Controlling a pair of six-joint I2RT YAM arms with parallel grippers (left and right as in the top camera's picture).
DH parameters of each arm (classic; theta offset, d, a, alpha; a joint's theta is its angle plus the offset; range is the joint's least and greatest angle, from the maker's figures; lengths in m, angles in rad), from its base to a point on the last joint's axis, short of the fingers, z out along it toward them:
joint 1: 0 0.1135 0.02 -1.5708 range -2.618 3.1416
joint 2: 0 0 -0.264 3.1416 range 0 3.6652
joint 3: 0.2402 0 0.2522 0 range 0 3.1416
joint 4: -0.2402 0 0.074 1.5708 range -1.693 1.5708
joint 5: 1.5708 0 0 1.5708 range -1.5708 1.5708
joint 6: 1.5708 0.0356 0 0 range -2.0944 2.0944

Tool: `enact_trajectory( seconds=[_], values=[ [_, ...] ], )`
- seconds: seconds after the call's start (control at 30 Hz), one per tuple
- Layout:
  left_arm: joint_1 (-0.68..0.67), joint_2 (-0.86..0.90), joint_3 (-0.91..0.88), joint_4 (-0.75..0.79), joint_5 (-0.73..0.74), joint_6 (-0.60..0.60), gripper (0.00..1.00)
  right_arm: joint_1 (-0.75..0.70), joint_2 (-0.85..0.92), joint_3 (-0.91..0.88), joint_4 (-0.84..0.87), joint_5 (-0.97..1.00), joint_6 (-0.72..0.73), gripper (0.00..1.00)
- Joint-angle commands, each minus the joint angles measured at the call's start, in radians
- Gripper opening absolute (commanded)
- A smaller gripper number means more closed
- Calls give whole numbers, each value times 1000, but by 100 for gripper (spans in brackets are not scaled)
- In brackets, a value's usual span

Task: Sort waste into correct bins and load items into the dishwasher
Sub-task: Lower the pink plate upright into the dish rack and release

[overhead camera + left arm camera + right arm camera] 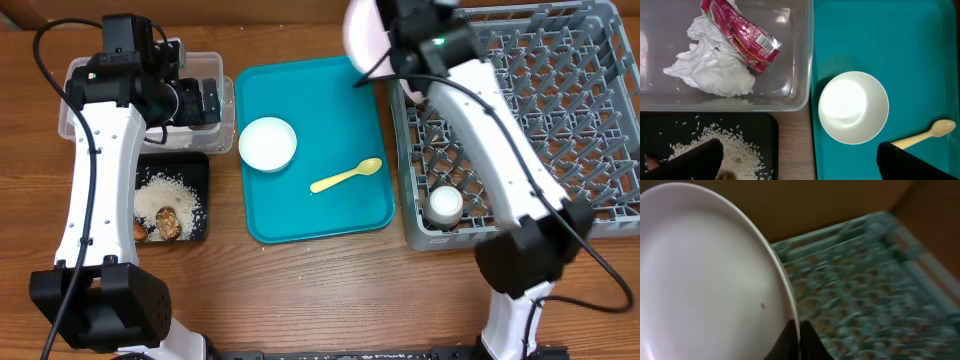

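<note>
A wood-grain bench [300, 290] carries a large flat teal tray [340, 110] at centre, with a clear rectangular plastic tub [215, 70] and a shallow black rectangular tray [195, 170] to its left and a large square grey plastic dish rack [560, 100] just off its right edge. The right claw [799, 330] is pinched on the rim of a round white plate [705, 280], which hangs on edge and tilted above the far corner where tray comes close to rack; the rack behind it is blurred in the wrist view. The left claw [800, 162] hovers spread wide over the near edge of the tub, holding nothing. On the teal tray a pale yellow plastic spoon [346, 177] lies flat, its long axis slanting from near-left to far-right, the scoop end towards the rack. A white bowl [267, 143] sits upright just left of it. The tub holds crumpled silvery-white paper [715, 70] with a red snack wrapper [742, 37] lying on top. The black tray holds scattered white rice grains [165, 195], a small orange carrot [140, 228] and a brown lumpy food piece [168, 225] at its near end. A small white cup [445, 205] stands in the rack's near-left corner.
</note>
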Motion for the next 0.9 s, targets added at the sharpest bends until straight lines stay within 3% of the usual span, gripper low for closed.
enact_trajectory(
  seconds=[0.0, 0.07, 0.33, 0.53, 0.87],
  values=[
    [-2, -11, 24, 0, -7, -7, 100, -8, -51, 28, -61, 463, -5, 4],
    [-2, -11, 24, 0, -7, -7, 100, -23, -43, 10, -101, 559, -6, 4],
    [-2, -11, 24, 0, -7, -7, 100, -149, -27, -123, -2, 534, -10, 4],
    [-2, -11, 24, 0, -7, -7, 100, -215, -27, -228, 188, 318, -204, 4],
    [-2, -11, 24, 0, -7, -7, 100, -249, -27, -354, 544, 303, -458, 4]
  ],
)
